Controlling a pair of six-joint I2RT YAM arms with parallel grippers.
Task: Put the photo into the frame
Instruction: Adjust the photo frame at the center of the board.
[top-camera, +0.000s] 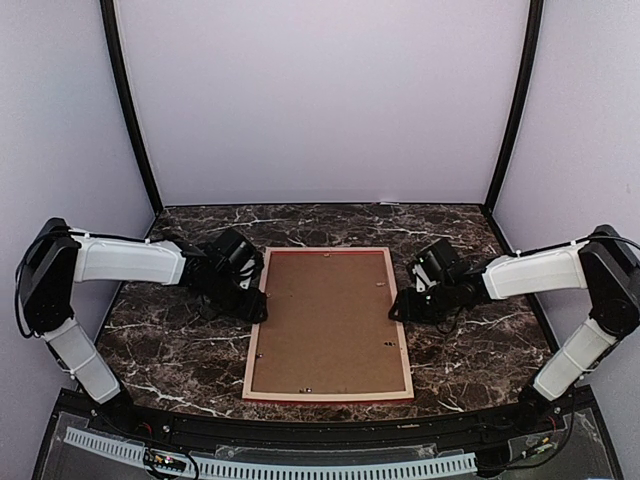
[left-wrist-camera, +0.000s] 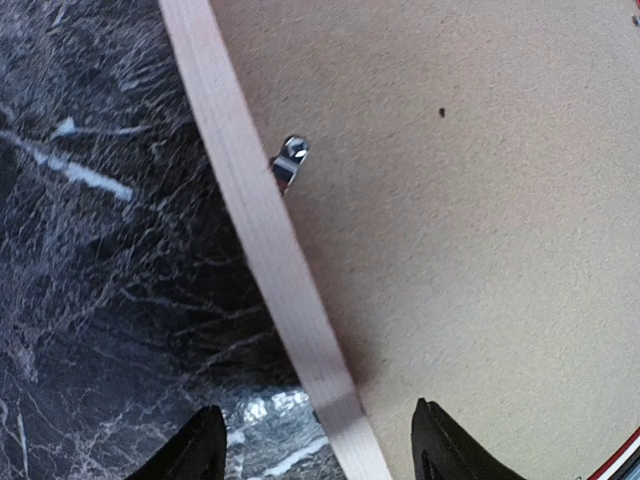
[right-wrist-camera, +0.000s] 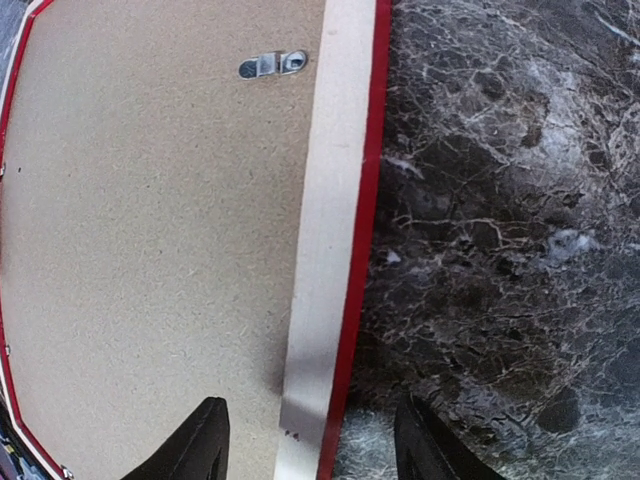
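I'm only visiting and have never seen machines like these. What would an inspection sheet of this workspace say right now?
Surface: dark marble table with white veins.
Job's things: frame lies flat, face down, with a brown backing board in it and a metal clip at the board's edge; photo not seen.
Clutter: nothing seen.
End effectors: left end effector open, fingers astride the frame's left rail; right end effector open, astride the right rail; neither holds anything.
Cables: black cable loops beside the left arm's shoulder.
Surroundings: pale walls with black posts in the corners.
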